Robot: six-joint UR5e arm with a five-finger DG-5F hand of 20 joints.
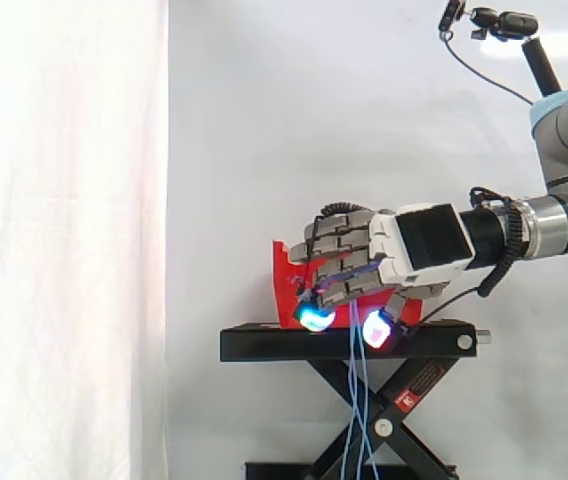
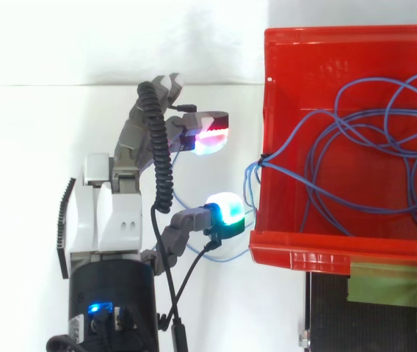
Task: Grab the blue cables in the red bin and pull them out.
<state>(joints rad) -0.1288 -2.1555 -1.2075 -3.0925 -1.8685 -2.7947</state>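
Blue cables (image 2: 289, 172) mostly coiled in red bin (image 2: 304, 249) beyond fingertips of hand (image 2: 117, 213). Some strands cross bin wall, pass in front of open fingertips, dangle beneath. We judge hand open, not clamped on them.

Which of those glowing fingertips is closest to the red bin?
The green-cyan pad, right beside the red bin near its corner, where the blue cables spill over the wall; the pink-tinted pad sits farther from it.
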